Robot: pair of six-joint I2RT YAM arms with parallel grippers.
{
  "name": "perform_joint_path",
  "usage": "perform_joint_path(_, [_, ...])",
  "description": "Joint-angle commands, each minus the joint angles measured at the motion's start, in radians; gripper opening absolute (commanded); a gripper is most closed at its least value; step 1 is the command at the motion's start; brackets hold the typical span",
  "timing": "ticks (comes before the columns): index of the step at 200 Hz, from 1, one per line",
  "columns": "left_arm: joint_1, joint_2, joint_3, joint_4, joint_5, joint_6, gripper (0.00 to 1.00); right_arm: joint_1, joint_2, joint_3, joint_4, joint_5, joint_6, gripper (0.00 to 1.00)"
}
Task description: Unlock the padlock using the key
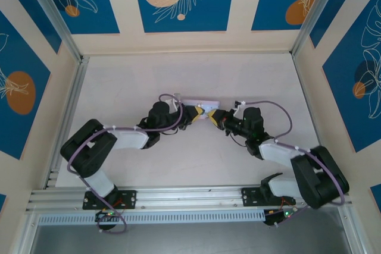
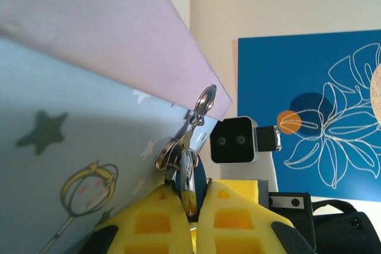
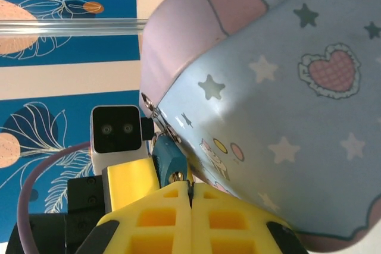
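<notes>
Yellow-fingered left end effector and right end effector, both shut, nose-to-nose at padlock

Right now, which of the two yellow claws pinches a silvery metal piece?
The left claw: silvery metal, apparently the padlock's shackle, runs between its shut jaws beside the tin. The right claw is shut flat, the blue padlock just beyond its tip.

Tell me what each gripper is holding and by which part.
The left fingers pinch a silver piece at the padlock, likely its shackle. The right fingers are shut on a tiny metal bit beside it, probably the key.
</notes>
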Motion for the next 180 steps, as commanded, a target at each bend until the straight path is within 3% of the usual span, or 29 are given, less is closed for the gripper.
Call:
perform_joint_path(1, [0.013,-0.066,-0.012,-0.001,-0.044,0.024,0.00,0.002,-0.120,-0.021,-0.178,0.010,-0.067,0.00])
perform_joint_path(47, [0.007,-0.123,-0.026,-0.038,-0.065,0.044,0.00,0.032,-0.252,-0.048,-0.286,0.064,-0.055,0.00])
perform_joint_path(180, [-0.018,-0.154,-0.056,-0.029,-0.115,0.031,0.00,0.115,-0.124,0.008,-0.168,0.159,0.003,0.00])
